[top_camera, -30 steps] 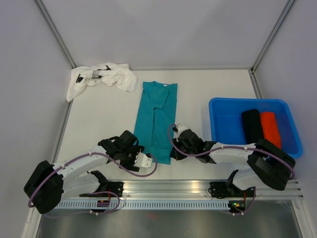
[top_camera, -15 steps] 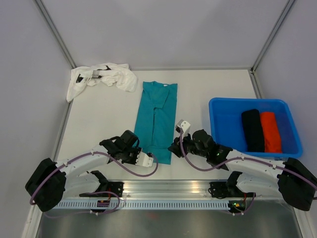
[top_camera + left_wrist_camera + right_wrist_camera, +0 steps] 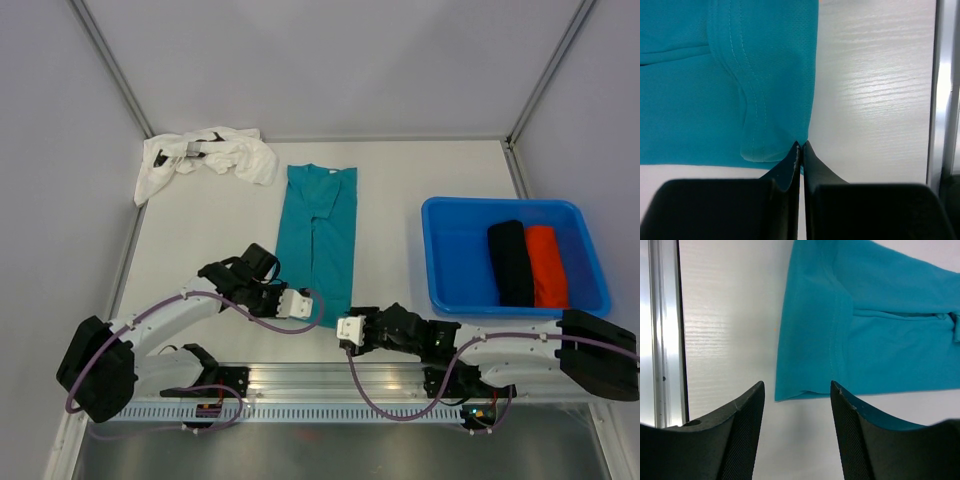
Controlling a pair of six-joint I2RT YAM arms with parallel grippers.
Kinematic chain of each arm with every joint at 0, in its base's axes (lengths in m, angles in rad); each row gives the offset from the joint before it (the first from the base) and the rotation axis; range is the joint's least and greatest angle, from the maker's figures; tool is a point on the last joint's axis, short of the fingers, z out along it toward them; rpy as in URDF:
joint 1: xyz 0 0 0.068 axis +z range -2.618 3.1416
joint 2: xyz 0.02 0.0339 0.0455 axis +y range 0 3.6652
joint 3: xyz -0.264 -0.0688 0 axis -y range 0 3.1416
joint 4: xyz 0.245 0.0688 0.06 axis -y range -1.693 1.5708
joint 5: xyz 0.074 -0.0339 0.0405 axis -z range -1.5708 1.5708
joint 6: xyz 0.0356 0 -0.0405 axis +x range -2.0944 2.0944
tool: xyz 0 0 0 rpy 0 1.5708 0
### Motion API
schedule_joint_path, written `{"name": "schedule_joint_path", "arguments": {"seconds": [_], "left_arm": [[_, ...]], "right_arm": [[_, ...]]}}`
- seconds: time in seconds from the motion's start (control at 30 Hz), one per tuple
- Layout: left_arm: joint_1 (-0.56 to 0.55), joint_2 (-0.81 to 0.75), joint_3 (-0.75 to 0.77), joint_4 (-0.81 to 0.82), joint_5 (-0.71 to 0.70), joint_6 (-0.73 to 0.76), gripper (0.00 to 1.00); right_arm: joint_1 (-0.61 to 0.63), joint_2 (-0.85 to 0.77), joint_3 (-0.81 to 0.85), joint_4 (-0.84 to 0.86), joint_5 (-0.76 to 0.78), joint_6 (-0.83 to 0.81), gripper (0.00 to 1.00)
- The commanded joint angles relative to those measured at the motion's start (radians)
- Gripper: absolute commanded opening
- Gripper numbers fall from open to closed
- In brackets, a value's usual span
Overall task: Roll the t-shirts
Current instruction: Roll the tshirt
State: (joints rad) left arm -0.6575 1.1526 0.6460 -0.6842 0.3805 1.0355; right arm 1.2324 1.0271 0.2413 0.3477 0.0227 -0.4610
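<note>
Hem of the teal t-shirt (image 3: 715, 75) lay at both pincers' tips. The left gripper (image 3: 801, 146) was shut on one corner; the right gripper (image 3: 796, 384) gaped empty just short of the other, wanting a matching bite, I reckoned, for an even roll.
</note>
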Motion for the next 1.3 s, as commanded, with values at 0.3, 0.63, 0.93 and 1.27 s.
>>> {"name": "schedule_joint_path", "arguments": {"seconds": [0.3,0.63,0.93,1.27], "left_arm": [[0.01,0.007,0.032,-0.055,0.077,-0.037,0.02],[0.024,-0.004,0.044,-0.136,0.135,-0.054,0.02],[0.048,-0.005,0.101,-0.317,0.162,-0.127,0.02],[0.102,-0.014,0.122,-0.5,0.277,-0.066,0.02]], "right_arm": [[0.052,0.301,0.122,0.071,0.131,-0.053,0.55],[0.053,0.334,0.208,-0.064,0.05,0.013,0.0],[0.055,0.215,0.262,-0.233,-0.081,0.189,0.0],[0.035,0.174,0.268,-0.279,-0.25,0.379,0.0]]}}
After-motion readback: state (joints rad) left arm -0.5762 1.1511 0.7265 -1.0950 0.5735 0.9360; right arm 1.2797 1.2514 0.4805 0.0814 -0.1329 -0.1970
